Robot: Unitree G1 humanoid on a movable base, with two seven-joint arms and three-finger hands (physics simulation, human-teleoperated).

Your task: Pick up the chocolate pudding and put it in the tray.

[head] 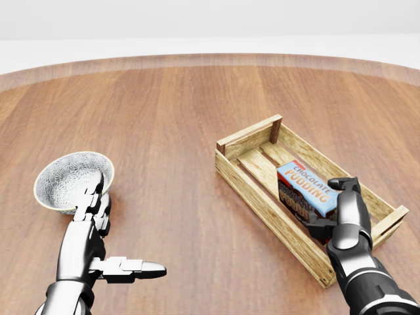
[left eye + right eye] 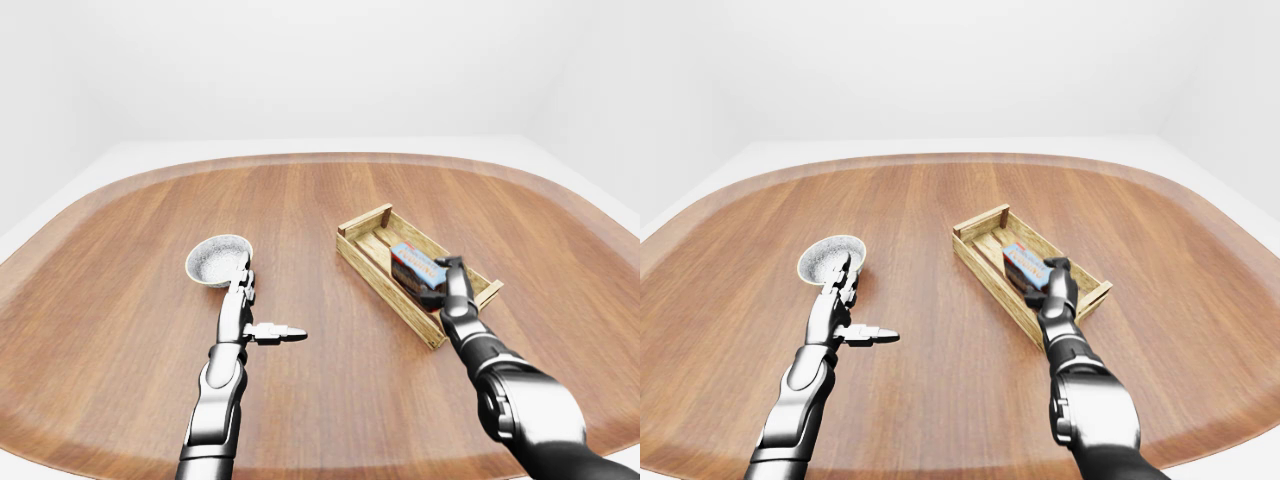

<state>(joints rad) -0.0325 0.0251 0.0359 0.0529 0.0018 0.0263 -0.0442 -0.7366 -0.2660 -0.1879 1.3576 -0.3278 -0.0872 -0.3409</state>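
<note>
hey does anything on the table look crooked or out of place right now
Only the chocolate pudding box: it sits tilted inside the wooden tray, not flat on the slats, with the right hand at its end. The bowl stands upright.

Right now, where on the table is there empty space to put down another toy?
The widest bare wood lies between the bowl and the wooden tray, and across the whole top of the table in the head view. It is crowded inside the tray, where the pudding box and the right hand sit. The left hand hovers below the bowl.
</note>
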